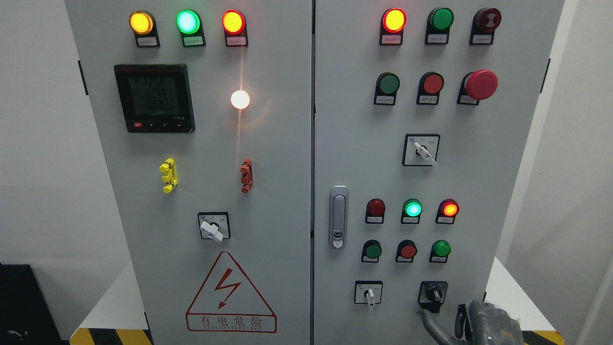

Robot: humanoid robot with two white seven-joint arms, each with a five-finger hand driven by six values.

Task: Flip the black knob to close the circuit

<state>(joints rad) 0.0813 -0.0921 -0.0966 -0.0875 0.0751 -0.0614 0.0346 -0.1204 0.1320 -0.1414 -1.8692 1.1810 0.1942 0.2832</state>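
Right hand (pixel 483 323) just below black knob (pixel 433 292), knob handle near upright, tilted slightly left

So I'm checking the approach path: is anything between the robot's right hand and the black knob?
In the head view, only bare grey panel separates the right hand from the black knob; one finger reaches just under its plate.

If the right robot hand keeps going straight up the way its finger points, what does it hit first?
Most likely the black knob: the right robot hand sits just below it, one finger reaching toward its lower edge. Depth from the panel is unclear.
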